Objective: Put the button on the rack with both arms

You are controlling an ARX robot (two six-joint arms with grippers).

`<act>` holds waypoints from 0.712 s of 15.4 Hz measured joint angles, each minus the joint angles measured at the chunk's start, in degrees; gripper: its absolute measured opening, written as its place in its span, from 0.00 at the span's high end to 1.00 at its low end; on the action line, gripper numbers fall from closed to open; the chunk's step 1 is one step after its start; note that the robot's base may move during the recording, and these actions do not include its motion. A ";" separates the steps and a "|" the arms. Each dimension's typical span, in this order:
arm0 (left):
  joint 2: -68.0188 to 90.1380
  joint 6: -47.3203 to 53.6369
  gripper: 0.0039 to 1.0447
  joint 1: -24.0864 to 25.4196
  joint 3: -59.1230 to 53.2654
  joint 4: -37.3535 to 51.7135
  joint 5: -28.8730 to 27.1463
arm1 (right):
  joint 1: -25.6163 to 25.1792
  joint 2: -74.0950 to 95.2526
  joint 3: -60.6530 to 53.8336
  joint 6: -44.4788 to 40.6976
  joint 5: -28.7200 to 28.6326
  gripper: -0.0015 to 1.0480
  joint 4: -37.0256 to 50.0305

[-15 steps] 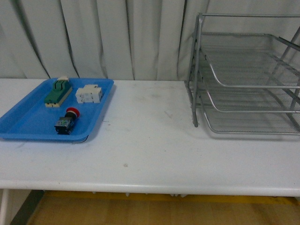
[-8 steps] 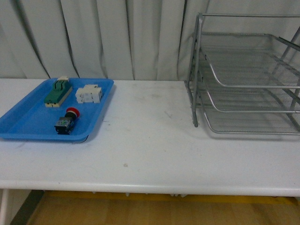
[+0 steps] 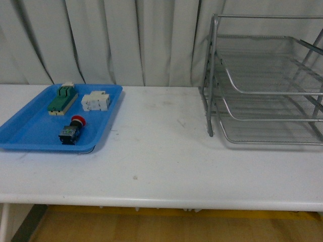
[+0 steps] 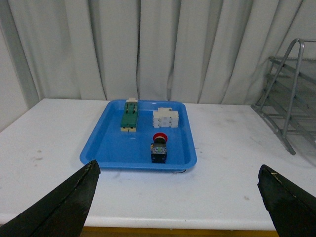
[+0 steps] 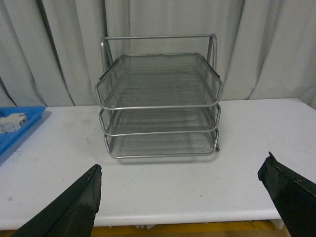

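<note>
red-capped button: same spot as a second ago. It lay on its side in the blue tray, near the front rim, with a round cap and a black-and-blue blocky body.
blue tray: unmoved too. Smooth plastic, shallow raised rim, rounded corners, on the left of the table.
green-topped block: long, on a beige base, at the back of the tray.
white block: squat, just beside the green one.
rack: silver wire mesh, three tiers in a tube frame, on the right of the table, well apart from the tray.
table: white, matte, lightly scuffed.
curtain: pale, hung in vertical folds.
left gripper: dark fingers spread wide, gripping nothing, faced the tray.
right gripper: likewise spread and unloaded, faced the rack.
</note>
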 joint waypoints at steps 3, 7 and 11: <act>0.00 0.00 0.06 0.00 0.00 0.00 0.00 | 0.00 0.00 0.00 0.00 0.00 0.06 -0.02; 0.00 0.00 0.06 0.00 0.00 0.00 0.00 | 0.00 0.00 0.00 0.00 0.00 0.06 0.00; 0.00 0.00 0.06 0.00 0.00 0.07 0.00 | -13.64 20.94 2.54 8.09 -21.55 0.06 17.99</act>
